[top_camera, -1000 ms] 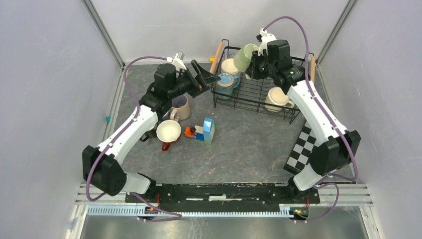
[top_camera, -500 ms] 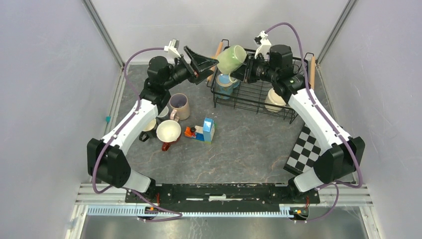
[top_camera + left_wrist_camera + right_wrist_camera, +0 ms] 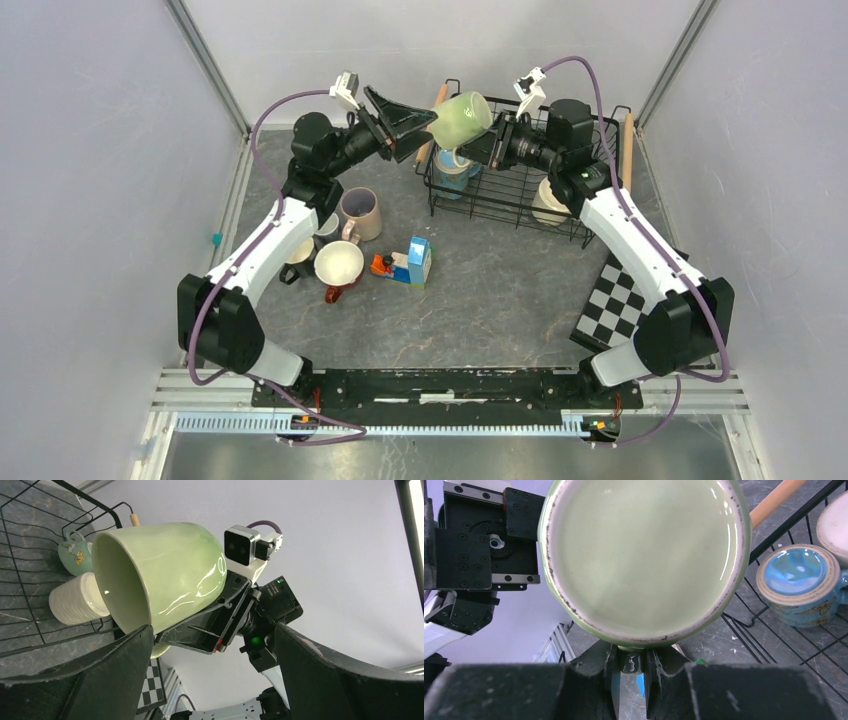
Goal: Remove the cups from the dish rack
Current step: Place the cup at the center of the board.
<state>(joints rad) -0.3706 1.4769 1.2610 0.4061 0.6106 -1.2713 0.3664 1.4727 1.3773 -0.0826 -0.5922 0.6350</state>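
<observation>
Since the earlier frames, the right arm has lifted the pale green mug [image 3: 462,119] out of the dish rack [image 3: 505,200] and swung it toward the rack's left end. The left arm has risen from beside the rack to meet it.

Position of the mug: airborne above the rack's left rim and tipped on its side. The mouth faces the left hand [image 3: 418,128] and the base faces the right wrist camera.

Right hand [image 3: 629,662]: fingers pressed together on a small green part below the mug body, judged to be the handle. The mug rests on nothing else.

Left hand: fingers spread wide, just beside the mug's mouth. In the left wrist view the fingers frame the mug from below without contact.

Significance for the task: one mug is clear of the rack but not yet on the table [image 3: 480,300]. The facing poses suggest a transfer from hand to hand. The left hand would need to close on the rim or body before the right hand lets go.

Remaining load: a blue mug [image 3: 455,165] and a cream mug [image 3: 548,200] sit in the rack, and the left wrist view shows a teal mug [image 3: 75,550] there as well. Mugs already unloaded stand on the table at left, among them a pink-beige mug [image 3: 358,212].

Arm pose: both forearms reach up and inward, wrists level and facing each other.
</observation>
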